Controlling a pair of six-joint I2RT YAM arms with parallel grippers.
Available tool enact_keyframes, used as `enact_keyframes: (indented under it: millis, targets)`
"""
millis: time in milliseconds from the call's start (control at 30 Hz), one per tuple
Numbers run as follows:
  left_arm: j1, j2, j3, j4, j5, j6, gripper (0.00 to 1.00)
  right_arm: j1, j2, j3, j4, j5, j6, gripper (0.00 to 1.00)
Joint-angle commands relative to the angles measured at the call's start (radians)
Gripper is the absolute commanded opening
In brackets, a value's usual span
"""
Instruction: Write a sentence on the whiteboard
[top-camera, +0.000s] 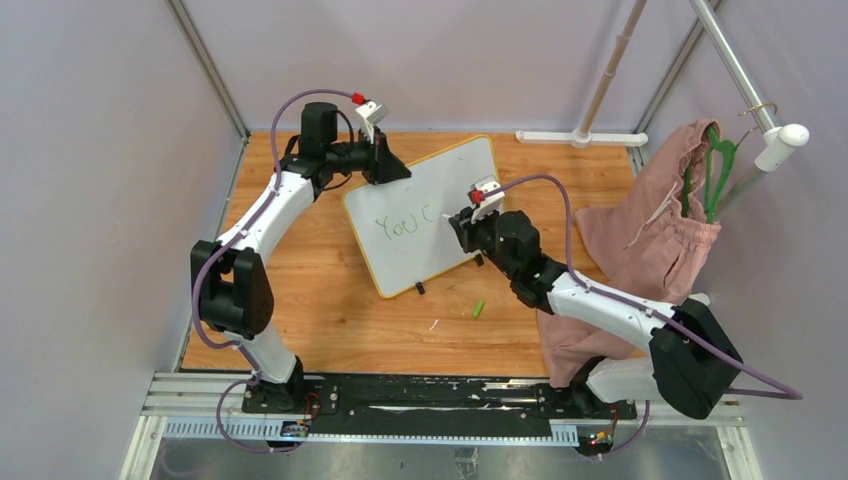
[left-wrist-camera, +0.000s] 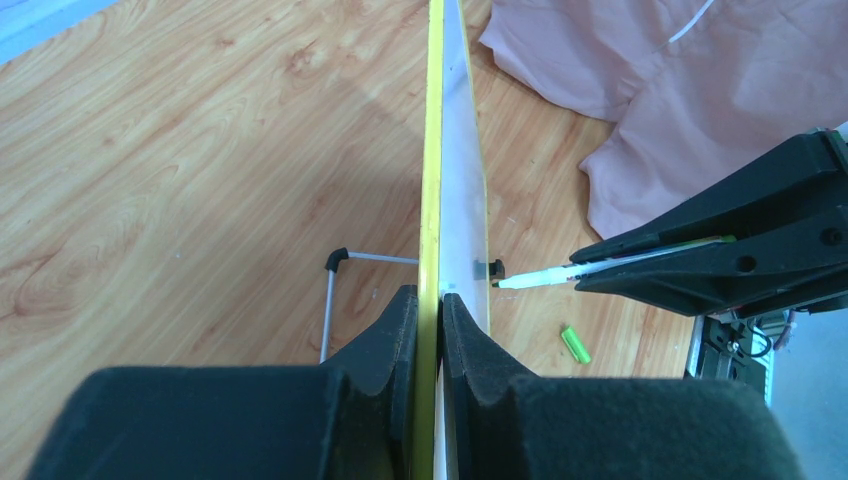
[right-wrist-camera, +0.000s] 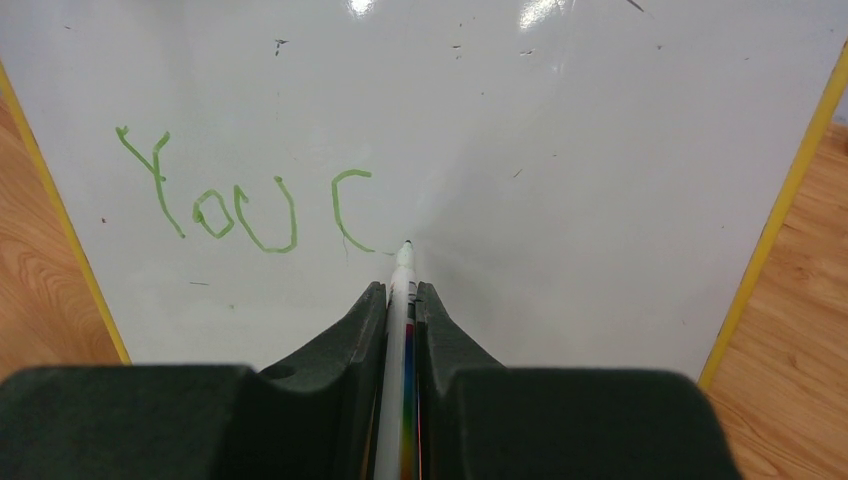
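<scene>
The whiteboard (top-camera: 430, 195) stands tilted on the wooden table, white with a yellow rim (left-wrist-camera: 432, 150). Green lettering "You c" (right-wrist-camera: 240, 195) runs across its face (right-wrist-camera: 560, 150); in the top view the same sentence (top-camera: 400, 222) shows near the board's left side. My left gripper (left-wrist-camera: 440, 298) is shut on the board's top edge. My right gripper (right-wrist-camera: 400, 290) is shut on a white marker (right-wrist-camera: 397, 330), whose tip (right-wrist-camera: 406, 245) is just off the board, right of the "c". The right gripper (top-camera: 465, 222) sits at the board's right half.
A green marker cap (top-camera: 479, 309) lies on the table in front of the board, also visible as the cap (left-wrist-camera: 575, 344). A pink garment (top-camera: 650, 240) hangs from a green hanger (top-camera: 715, 170) at the right. A white stand (top-camera: 582, 137) sits at the back.
</scene>
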Motion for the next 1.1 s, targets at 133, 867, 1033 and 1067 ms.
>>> enact_keyframes:
  millis: [133, 867, 1033, 1067]
  targets:
    - [-0.021, -0.005, -0.024, 0.001, -0.011, 0.037, 0.00, -0.021, 0.030, 0.058, 0.053, -0.010, 0.028, 0.00]
    - [-0.023, -0.008, -0.024, -0.005, -0.016, 0.043, 0.00, -0.038, 0.006, 0.017, 0.073, 0.002, 0.048, 0.00]
    - [-0.023, -0.012, -0.029, -0.005, -0.019, 0.044, 0.00, -0.038, 0.007, 0.013, 0.071, 0.003, 0.049, 0.00]
    - [-0.023, -0.013, -0.028, -0.005, -0.019, 0.043, 0.00, -0.038, 0.009, 0.015, 0.070, 0.004, 0.048, 0.00]
